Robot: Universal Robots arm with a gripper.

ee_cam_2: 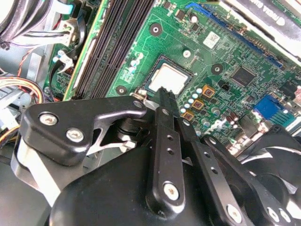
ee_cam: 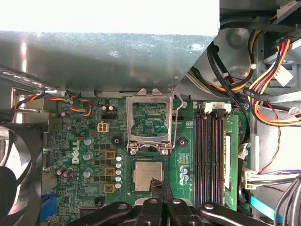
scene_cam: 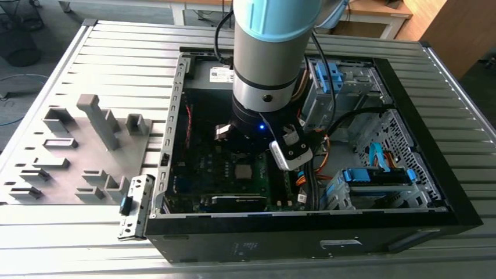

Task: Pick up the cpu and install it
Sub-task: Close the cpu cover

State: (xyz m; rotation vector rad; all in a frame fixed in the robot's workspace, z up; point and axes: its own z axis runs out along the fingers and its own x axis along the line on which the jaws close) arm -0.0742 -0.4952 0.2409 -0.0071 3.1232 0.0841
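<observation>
Ribbed aluminium slats form the table (scene_cam: 69,46), on which a black steel computer case (scene_cam: 201,232) is laid with its side panel off. Towards the exterior view's left, matte grey plastic fixture blocks (scene_cam: 101,122) of differing heights stand on a flat grey plate. A cylindrical arm (scene_cam: 268,64), silver and pale blue, is lowered into the case from the upper middle of that view.

Inside the case a glossy green motherboard (ee_cam_2: 164,40) is mounted. It is studded with small round capacitors and crossed by long black memory slots (ee_cam: 209,155). Bundled red, yellow and orange cables (ee_cam: 268,89) and the curved black blades of a fan (ee_cam: 19,155) are also housed there.

The cpu (ee_cam_2: 168,79), a thin square with a dull silvery face, is seated flat in its dark socket on the board. The bright metal retention frame (ee_cam: 130,122) is hinged back beside it.

The black gripper (ee_cam_2: 162,92) is clenched, its two slim bolted fingers (ee_cam_2: 162,136) pressed together with nothing grasped between them. Their tips are placed at the near edge of the cpu; whether contact is made cannot be told.
</observation>
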